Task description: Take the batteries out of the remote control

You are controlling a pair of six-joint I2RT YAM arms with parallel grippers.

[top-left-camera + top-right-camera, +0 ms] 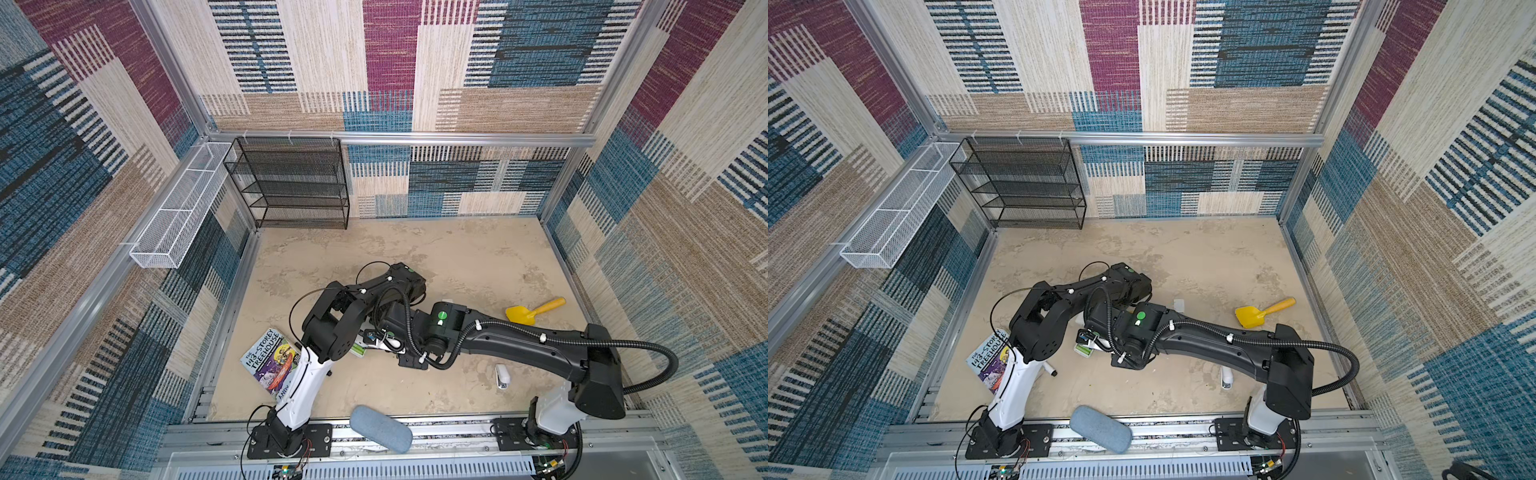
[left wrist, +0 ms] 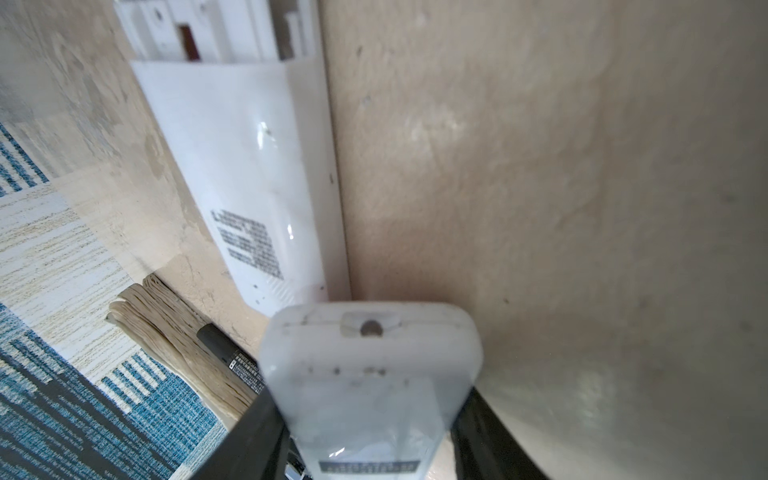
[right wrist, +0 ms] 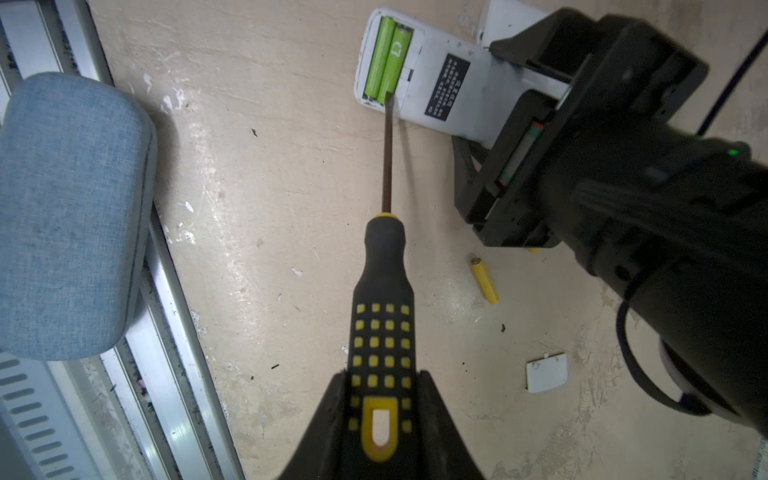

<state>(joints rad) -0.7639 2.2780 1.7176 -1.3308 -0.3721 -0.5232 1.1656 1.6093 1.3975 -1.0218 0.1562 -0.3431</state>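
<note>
Yellow-green batteries (image 3: pixel 386 58), two: seated side by side in the open bay at one end of the remote control (image 3: pixel 449 83). The remote is white and lies back-up on the worktop (image 3: pixel 291 166). The long axes of the batteries run across the remote's width. Both top views show little of the pair, since the arms cover most of it.

Yellow battery, loose (image 3: pixel 484 279), one: flat on the worktop, clear of the remote, near the body of the left gripper.

Left gripper (image 3: pixel 478 95): pinching the remote control across its width at the end away from the bay, judged to be steadying it.

Right gripper (image 3: pixel 380 415): pressed onto the black-and-yellow handle of the screwdriver (image 3: pixel 382 291). The shaft points away from the gripper, with its tip at the near end of the battery closer to the printed label. Contact looks likely but is not certain.

Governing relation: the batteries lie straight ahead of the right gripper, nearly in line with the shaft, so the tip meets the battery end-on. The right arm is the working arm. The coming move is judged to be a levering lift at that end, with a risk that the tip slips off.

Sundries:
- battery cover (image 3: pixel 545 372), white, detached
- second remote (image 2: pixel 249 166), white, bay open, just beside the held one
- blue-grey pad (image 3: pixel 70 216), at the front rail
</note>
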